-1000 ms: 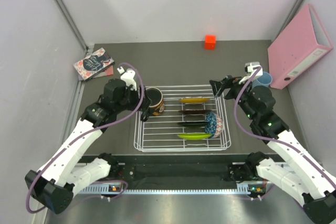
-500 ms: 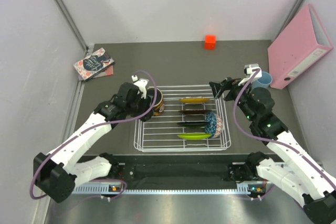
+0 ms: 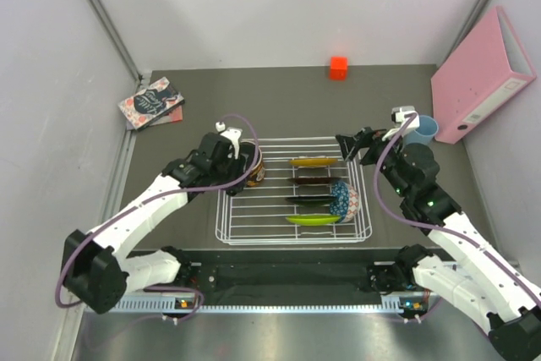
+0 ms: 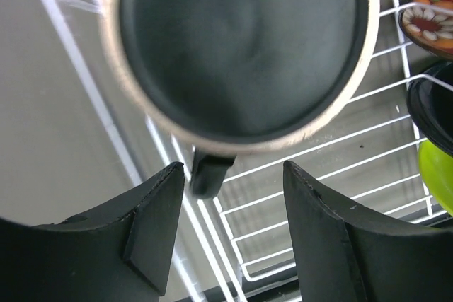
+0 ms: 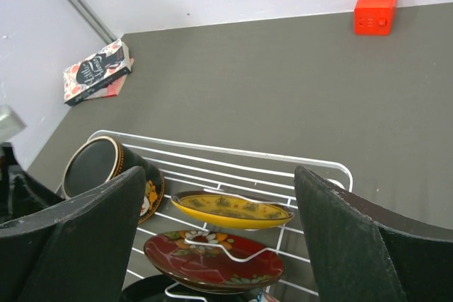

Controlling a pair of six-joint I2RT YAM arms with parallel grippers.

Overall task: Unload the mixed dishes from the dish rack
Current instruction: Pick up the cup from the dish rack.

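A book (image 3: pixel 150 101) lies at the far left of the counter (image 3: pixel 279 99). The left claw (image 3: pixel 243 158) hangs over the rack's far left corner, its fingers (image 4: pixel 159 210) spread and gripping nothing. In the left wrist view they flank the handle (image 4: pixel 209 175) of the mug (image 4: pixel 237 47), which sits just beside the left finger; whether they touch I cannot tell. The mug lies tipped on the grid floor with its dark mouth towards that claw. The rack (image 3: pixel 254 209) sits mid-counter, near the front edge. In its right half four plates stand on edge in a row, from far to near: yellow plate (image 3: pixel 314 161), reddish plate (image 3: pixel 313 180), black plate (image 3: pixel 309 199), green plate (image 3: pixel 313 219). The bowl (image 3: pixel 345 199) leans just right of them, inside the rack. The cube (image 3: pixel 338 67) sits well apart at the back. The right claw (image 3: pixel 345 146) hovers over the rack's far right corner, wide open and empty. The cup (image 3: pixel 425 128) stands on the counter outside the rack, partly hidden by the right arm, near the binder (image 3: pixel 482 73).
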